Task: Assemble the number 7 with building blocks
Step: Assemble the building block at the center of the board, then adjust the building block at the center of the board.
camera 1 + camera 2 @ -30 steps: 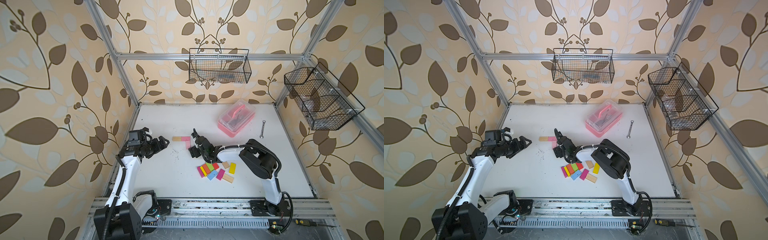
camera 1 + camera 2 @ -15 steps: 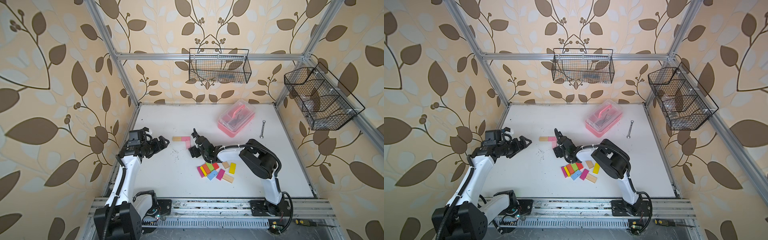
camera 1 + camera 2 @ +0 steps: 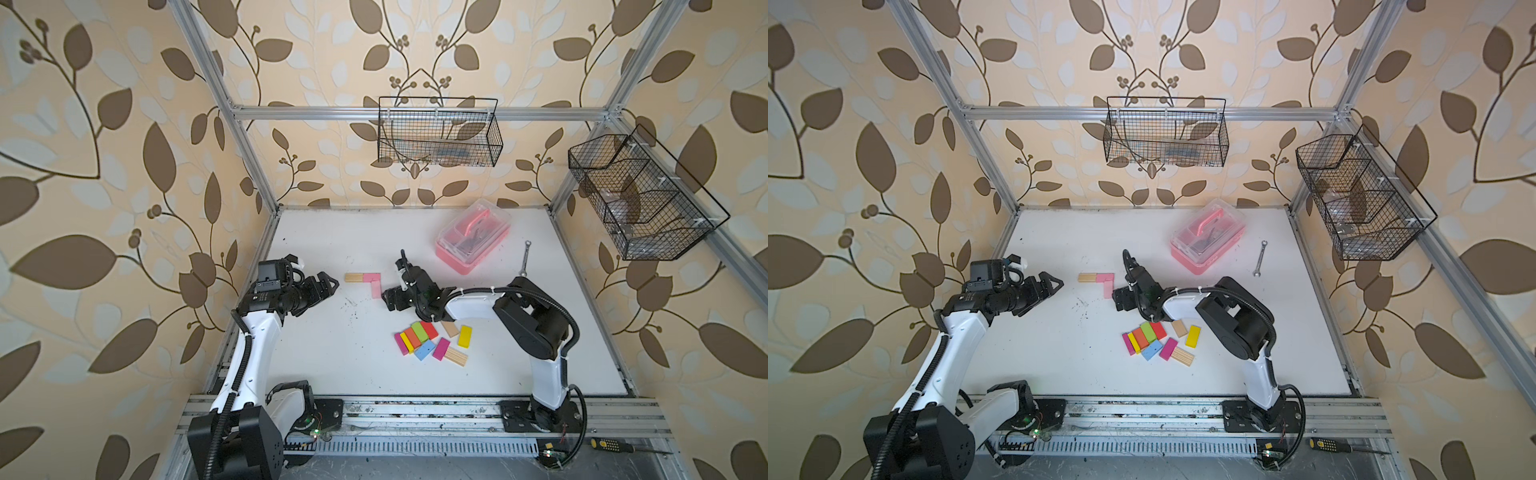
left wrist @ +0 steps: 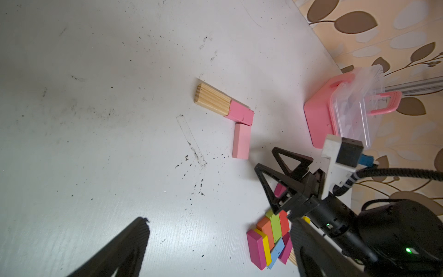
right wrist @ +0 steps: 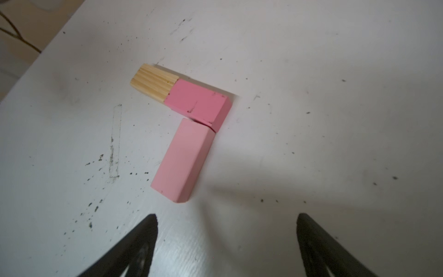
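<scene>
On the white counter (image 3: 332, 353) the risk sits around the right end effector (image 5: 226, 215). Its jaws stand wide and empty, and the begun number 7 lies just ahead of its fingertips. The pink clear-lidded box (image 3: 473, 241) is well beyond it and, I think, out of harm's way.

The left end effector (image 3: 330, 284) is also spread wide and holds nothing. It hangs near the wooden end of the bar; a careless advance would shove the bar along.

The loose building blocks (image 3: 430, 343) lie on the near side of the right end effector, partly under its wrist. Several are packed edge to edge, so a finger coming down there may scatter them or drag two along.

Of the 7, the ribbed wooden block (image 5: 154, 82) and the pink block (image 5: 196, 103) form the bar. The pale pink block (image 5: 182, 159) starts the stem, slightly skewed at the joint. Its free end is nearest the open fingers, and a sideways swing towards the pile could clip and twist it.
</scene>
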`<state>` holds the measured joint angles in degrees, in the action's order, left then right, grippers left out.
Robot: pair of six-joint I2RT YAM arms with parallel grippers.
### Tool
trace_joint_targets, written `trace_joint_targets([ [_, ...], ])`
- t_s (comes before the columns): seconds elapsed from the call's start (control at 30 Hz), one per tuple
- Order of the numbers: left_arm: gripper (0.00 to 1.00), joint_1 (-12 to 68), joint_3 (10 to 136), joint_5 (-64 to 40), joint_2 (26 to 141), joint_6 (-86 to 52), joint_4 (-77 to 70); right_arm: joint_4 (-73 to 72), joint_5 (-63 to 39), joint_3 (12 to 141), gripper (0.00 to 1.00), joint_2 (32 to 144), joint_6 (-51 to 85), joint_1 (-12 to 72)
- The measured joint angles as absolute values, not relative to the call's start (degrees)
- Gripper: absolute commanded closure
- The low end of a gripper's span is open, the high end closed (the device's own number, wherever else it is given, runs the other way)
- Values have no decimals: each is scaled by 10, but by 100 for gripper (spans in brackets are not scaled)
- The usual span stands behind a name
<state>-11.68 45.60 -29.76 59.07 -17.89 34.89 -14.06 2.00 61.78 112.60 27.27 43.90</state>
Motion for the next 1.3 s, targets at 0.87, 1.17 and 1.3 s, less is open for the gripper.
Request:
trace_joint_targets([
  [0.87, 5, -117, 456, -298, 591, -179, 349, -109, -307, 727, 9, 1206, 534, 396],
  [1.17, 5, -117, 456, -298, 591, -179, 349, -125, -318, 751, 9, 1233, 547, 397],
  [1.3, 5, -117, 456, -298, 591, -179, 348, -130, -320, 757, 9, 1240, 549, 399],
])
